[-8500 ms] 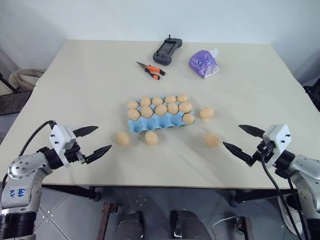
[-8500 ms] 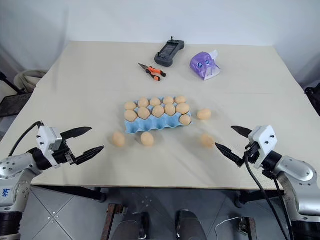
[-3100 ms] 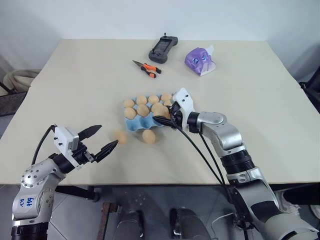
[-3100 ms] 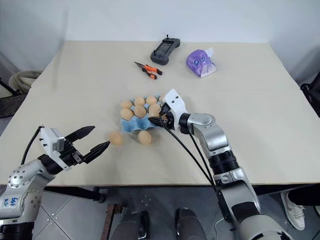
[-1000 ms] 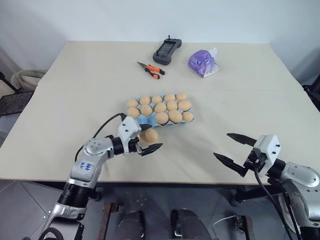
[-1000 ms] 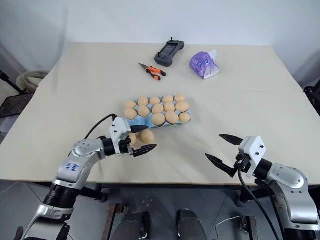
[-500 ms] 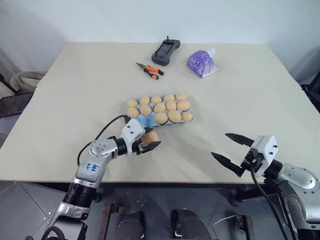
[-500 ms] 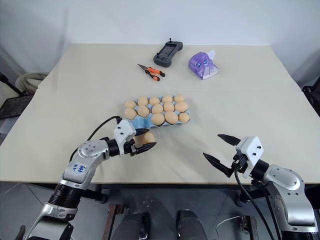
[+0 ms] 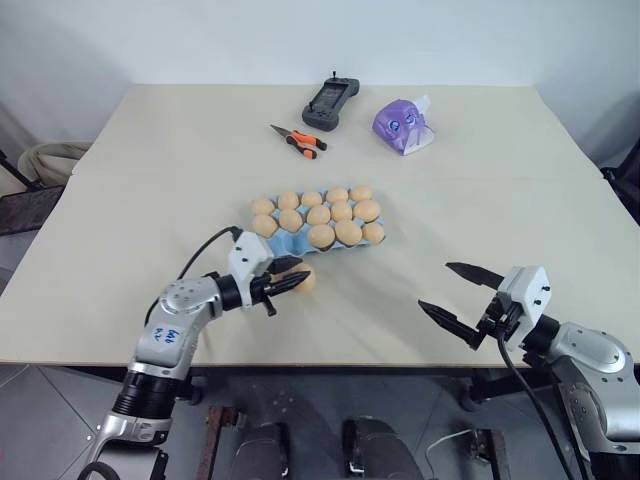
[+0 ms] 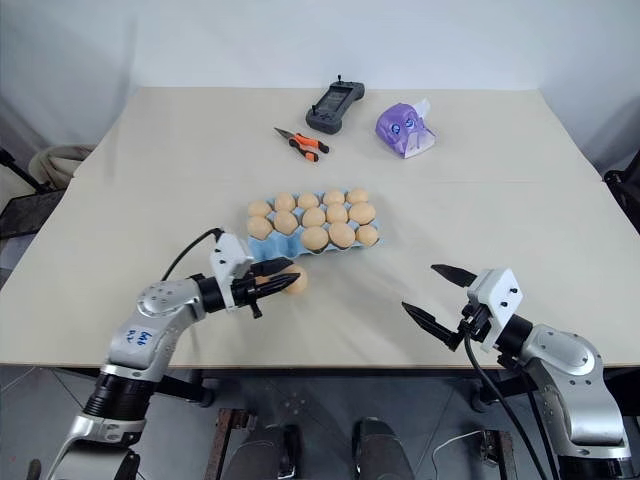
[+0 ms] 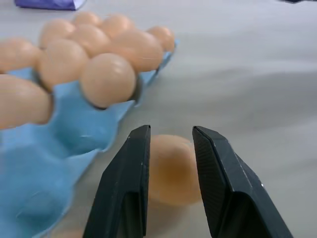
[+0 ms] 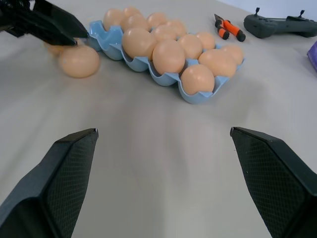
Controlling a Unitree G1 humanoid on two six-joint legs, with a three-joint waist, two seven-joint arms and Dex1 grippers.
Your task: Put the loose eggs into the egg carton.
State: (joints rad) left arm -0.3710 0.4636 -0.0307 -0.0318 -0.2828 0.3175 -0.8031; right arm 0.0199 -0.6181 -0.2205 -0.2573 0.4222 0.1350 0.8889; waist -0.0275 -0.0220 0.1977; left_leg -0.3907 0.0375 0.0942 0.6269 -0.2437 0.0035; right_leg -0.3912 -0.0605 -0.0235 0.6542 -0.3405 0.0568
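One loose egg [image 11: 171, 168] is just beyond the narrowed fingers of the left gripper [image 9: 287, 284] at the egg carton [image 9: 293, 243]'s seven o'clock corner, presumably for lifting into a free cup, while the right gripper [image 9: 459, 297] is held wide and empty.

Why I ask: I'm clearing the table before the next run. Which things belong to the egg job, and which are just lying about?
Job in hand:
- loose egg on the table in front of the carton
- light-blue egg carton, mostly filled with eggs

Just lying about, at the far side of the table:
- dark handheld controller
- orange-handled pliers
- purple tissue pack
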